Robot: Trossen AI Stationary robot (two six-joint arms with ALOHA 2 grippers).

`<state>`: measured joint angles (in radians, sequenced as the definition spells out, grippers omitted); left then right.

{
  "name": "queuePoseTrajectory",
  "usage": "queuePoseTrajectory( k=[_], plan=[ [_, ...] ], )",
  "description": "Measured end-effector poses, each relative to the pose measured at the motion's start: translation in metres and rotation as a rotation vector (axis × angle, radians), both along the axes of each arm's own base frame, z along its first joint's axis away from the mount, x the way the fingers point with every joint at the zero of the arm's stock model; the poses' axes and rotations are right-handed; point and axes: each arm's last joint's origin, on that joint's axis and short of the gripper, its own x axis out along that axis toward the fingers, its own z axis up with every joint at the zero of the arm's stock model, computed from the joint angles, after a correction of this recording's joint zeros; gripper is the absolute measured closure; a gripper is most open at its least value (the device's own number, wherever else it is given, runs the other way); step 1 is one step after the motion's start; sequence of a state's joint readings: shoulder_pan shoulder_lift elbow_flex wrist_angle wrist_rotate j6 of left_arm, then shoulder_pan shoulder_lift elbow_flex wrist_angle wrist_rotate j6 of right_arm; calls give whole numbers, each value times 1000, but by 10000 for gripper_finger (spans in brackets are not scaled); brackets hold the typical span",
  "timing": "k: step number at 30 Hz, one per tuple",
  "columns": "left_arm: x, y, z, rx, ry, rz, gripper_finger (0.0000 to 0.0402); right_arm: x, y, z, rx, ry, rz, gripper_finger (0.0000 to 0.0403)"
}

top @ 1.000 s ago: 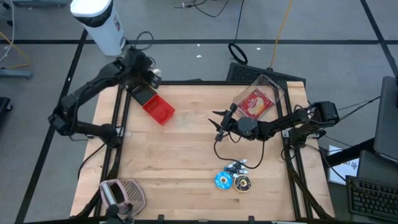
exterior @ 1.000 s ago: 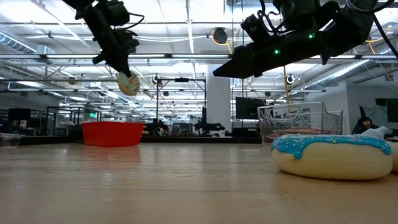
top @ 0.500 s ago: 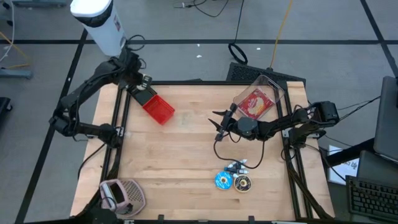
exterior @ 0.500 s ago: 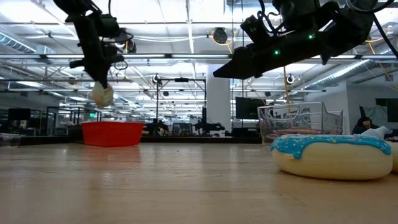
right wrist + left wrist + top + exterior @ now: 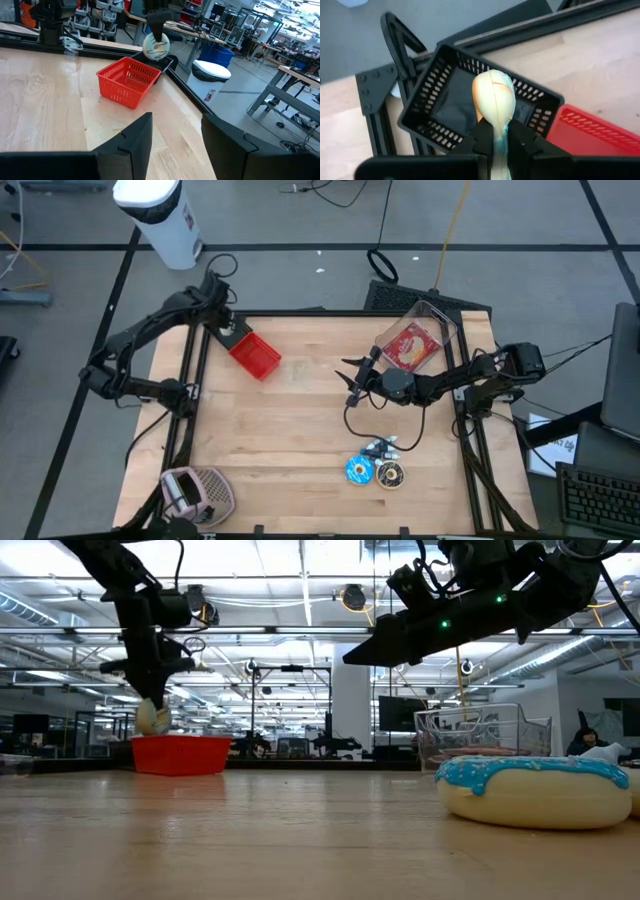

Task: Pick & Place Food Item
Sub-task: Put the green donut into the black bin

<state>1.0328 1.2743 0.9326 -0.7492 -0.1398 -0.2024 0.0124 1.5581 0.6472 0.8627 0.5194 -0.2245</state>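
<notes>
My left gripper [image 5: 500,145] is shut on a pale, round food item [image 5: 493,95] with a teal streak on it. The item hangs over the black basket [image 5: 445,107] at the table's far left corner, beside the red basket [image 5: 256,357]. The low view shows the item [image 5: 152,718] just above the red basket's rim [image 5: 180,741]. At the table's middle right, my right gripper [image 5: 175,130] stands open and level with nothing between its fingers. It is turned toward the baskets. My left gripper pinches the food item's two broad faces [image 5: 496,131] between its two fingers [image 5: 482,139]. It comes slanting down from above. The item sticks out past the fingertips, edge on to the wrist camera, and is lifted clear above the black basket.
A clear container with a red packet [image 5: 415,340] stands at the far right. Two donuts [image 5: 374,472] and a wrapped piece lie near the front edge, the blue-frosted one close in the low view [image 5: 535,790]. A pink-and-white object [image 5: 195,490] sits at the near left corner.
My left gripper has sunk and gone toward the table's left edge with the food item, tipping further downward. The item has come down from well above the baskets to just over their rims.
</notes>
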Motion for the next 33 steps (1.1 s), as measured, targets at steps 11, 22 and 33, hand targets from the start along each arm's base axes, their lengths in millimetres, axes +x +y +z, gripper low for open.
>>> queuePoseTrajectory(
  k=[11, 22, 33],
  plan=[
    [1, -8, -21, -42, 0, 5, 385, 0, 0, 0, 0, 0, 0, 245],
    [2, -11, -39, -23, -15, 3, 357, 0, 0, 0, -1, 1, 0, 243],
    [9, -15, -38, 12, 37, -45, 355, 0, 0, 0, -3, 1, 0, 242]
  ],
)
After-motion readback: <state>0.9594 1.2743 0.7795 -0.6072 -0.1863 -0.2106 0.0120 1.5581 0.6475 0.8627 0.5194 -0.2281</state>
